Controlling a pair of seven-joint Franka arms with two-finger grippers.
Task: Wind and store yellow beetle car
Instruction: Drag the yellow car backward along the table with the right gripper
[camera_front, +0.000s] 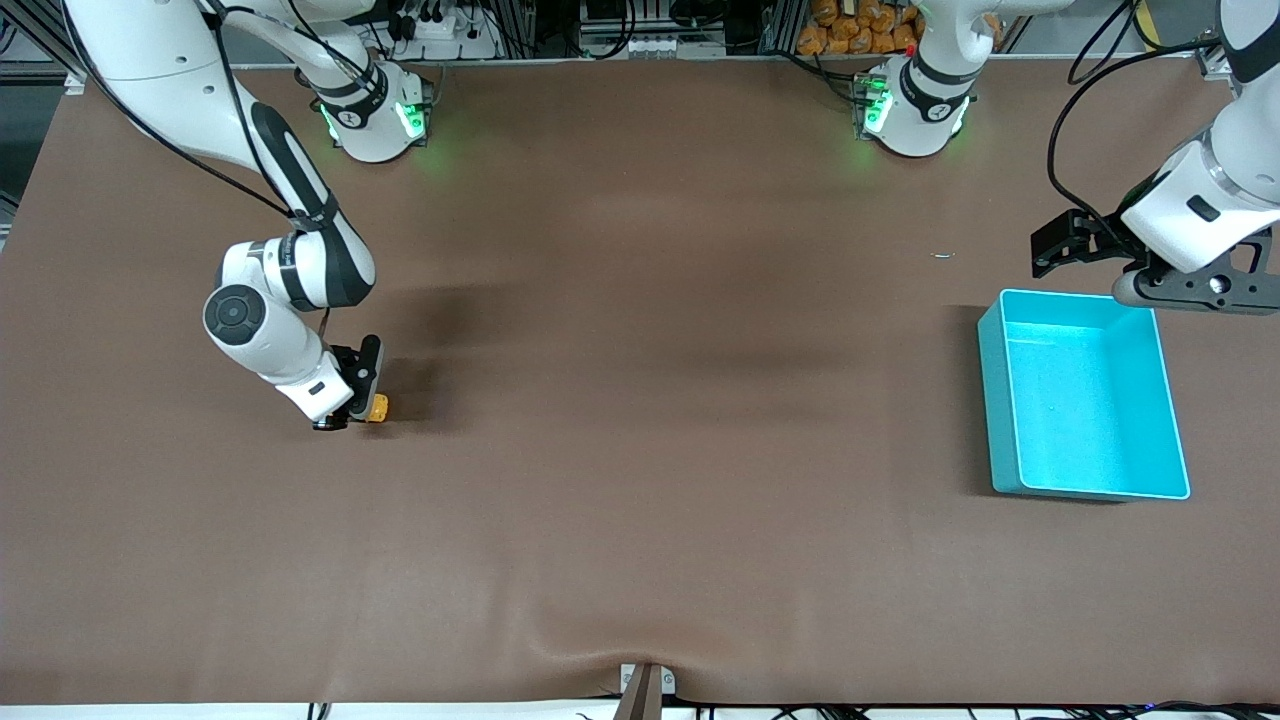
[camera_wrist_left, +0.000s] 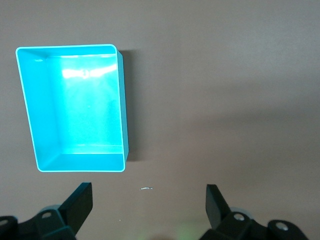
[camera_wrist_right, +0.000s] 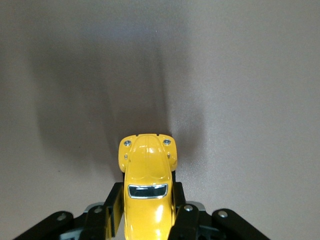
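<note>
**Yellow beetle car clamped in the right tool, turquoise bin well apart**

The turquoise bin (camera_front: 1085, 400) is the landmark here. It sits on the brown surface (camera_front: 640, 450) toward the left arm's end, open side up, and nothing shows inside it in the front view or in the left wrist view (camera_wrist_left: 75, 115).

The yellow beetle car (camera_front: 377, 408) is well apart from the bin, down toward the right arm's end of the surface. The right tool (camera_front: 362, 400) has its fingers closed against the car's two sides. In the right wrist view the car (camera_wrist_right: 148, 190) points away from the camera, its rounded hood and two small headlights showing past the fingers (camera_wrist_right: 111, 212), its windscreen between them. Whether the wheels touch the surface cannot be told; the car is low, right at the surface with a shadow close by it.

The left tool (camera_front: 1085, 250) hangs in the air well above the bin's rim on the side toward the robots' bases, and the left arm waits there. Its fingers (camera_wrist_left: 80, 202) stand wide apart with nothing between them, and the bin lies in plain sight past them.

A tiny pale speck (camera_front: 943, 255) lies on the surface near the bin, on the side toward the robots' bases.
</note>
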